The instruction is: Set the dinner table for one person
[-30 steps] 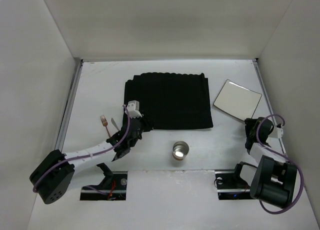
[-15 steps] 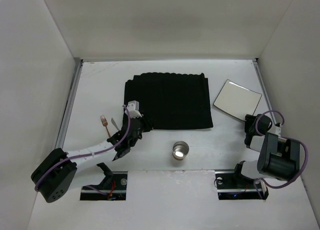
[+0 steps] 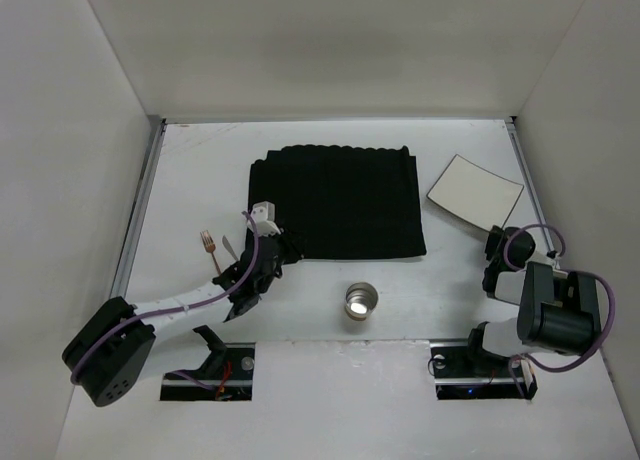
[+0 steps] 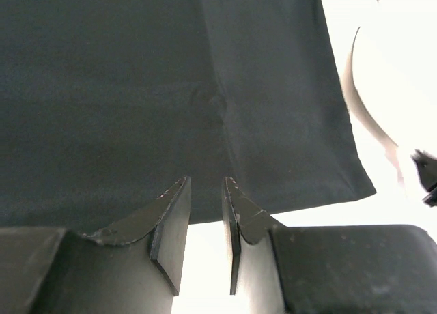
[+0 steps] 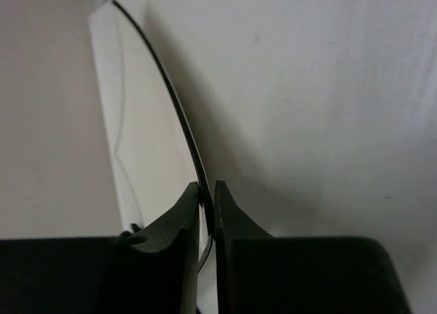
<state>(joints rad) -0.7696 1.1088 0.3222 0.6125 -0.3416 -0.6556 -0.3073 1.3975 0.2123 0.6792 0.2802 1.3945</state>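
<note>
Plate [image 5: 140,123] rim clamped in right hand [image 5: 206,186], seen only by wrist; left hand [image 4: 205,181] slightly apart over placemat [image 4: 171,89].

White-black arms [image 3: 170,310], purple cables [image 3: 205,298]; left claw [image 4: 205,184], right claw [image 5: 206,186] black.

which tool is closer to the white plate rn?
Right. The right tool is clamped on the plate's near edge; the left tool sits across the black placemat, at its near-left corner by the fork.
</note>
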